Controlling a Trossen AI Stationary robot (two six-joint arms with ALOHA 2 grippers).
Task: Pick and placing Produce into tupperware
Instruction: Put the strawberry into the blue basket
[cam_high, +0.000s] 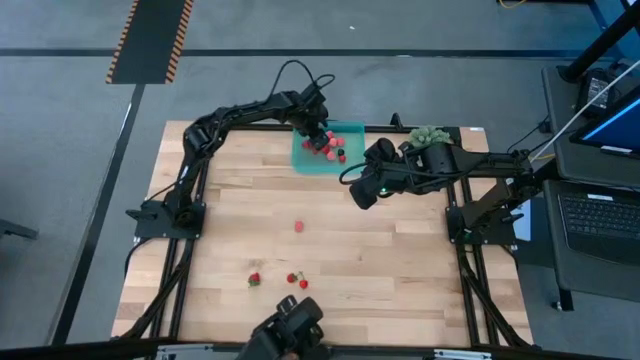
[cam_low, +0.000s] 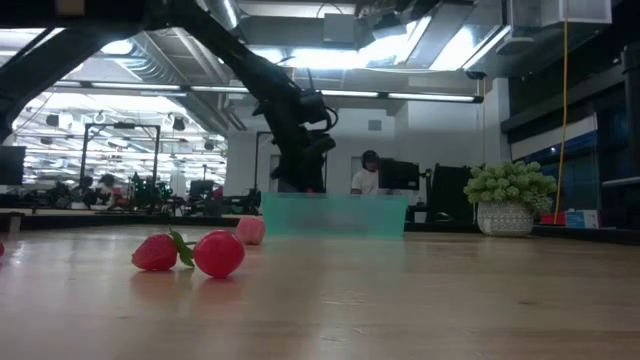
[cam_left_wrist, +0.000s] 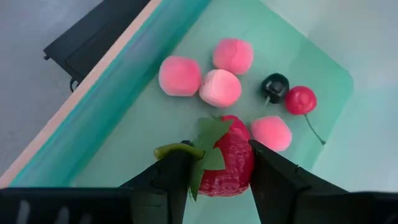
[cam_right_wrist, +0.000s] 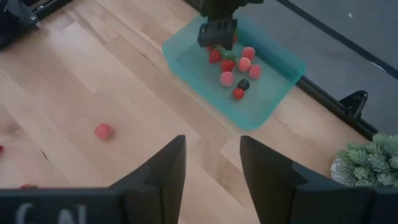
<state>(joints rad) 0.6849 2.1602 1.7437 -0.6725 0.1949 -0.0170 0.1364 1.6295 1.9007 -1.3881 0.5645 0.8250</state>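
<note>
The strawberry (cam_left_wrist: 229, 163) between the fingers of the left tool (cam_left_wrist: 219, 180) is judged to be light and somewhat yielding, probably foam or soft plastic, so only a gentle pinch is called for. Its dimpled red skin should offer fair friction. It is best taken across the widest part of the body, with the green leafy top left clear at one side, though here one finger presses on the leaves. The left tool is closed lightly on this strawberry, inside the tupperware (cam_high: 352, 164) at the upper centre of the high view, at about the height of the container's rim.

The produce already in the tupperware is seen in the left wrist view as 4 pale pink rounded pieces (cam_left_wrist: 219, 88), 1 small dark berry (cam_left_wrist: 275, 85) and 1 red cherry-like piece with a thin stem (cam_left_wrist: 300, 99). The tupperware is translucent teal, shallow and rectangular, and it sits at the far edge of the worktop (cam_high: 400, 260).

On the worktop, 1 pink piece (cam_high: 298, 227) lies near the centre of the high view, and 3 or 4 red pieces (cam_high: 255, 279) lie lower down, well apart from the container.

The right tool (cam_right_wrist: 209, 168) hangs over the worktop to the right of the tupperware, open and holding nothing.
</note>
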